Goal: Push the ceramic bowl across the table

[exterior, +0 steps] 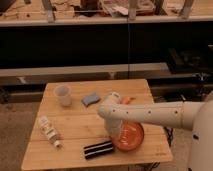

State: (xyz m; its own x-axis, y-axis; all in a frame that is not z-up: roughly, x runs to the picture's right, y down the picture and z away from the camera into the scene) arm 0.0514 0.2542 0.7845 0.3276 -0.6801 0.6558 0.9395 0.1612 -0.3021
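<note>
The ceramic bowl [130,137], wide, shallow and orange-red, sits near the front right corner of the light wooden table [75,120]. My white arm reaches in from the right and bends down over the table's middle. The gripper [114,131] hangs at the bowl's left rim, partly covering it. Whether it touches the rim is not visible.
A translucent white cup [62,95] stands at the back left, with a blue sponge [91,99] beside it. A small orange carrot [126,100] lies behind the arm. A bottle [49,131] lies at the front left. A black striped item [98,149] lies just left of the bowl.
</note>
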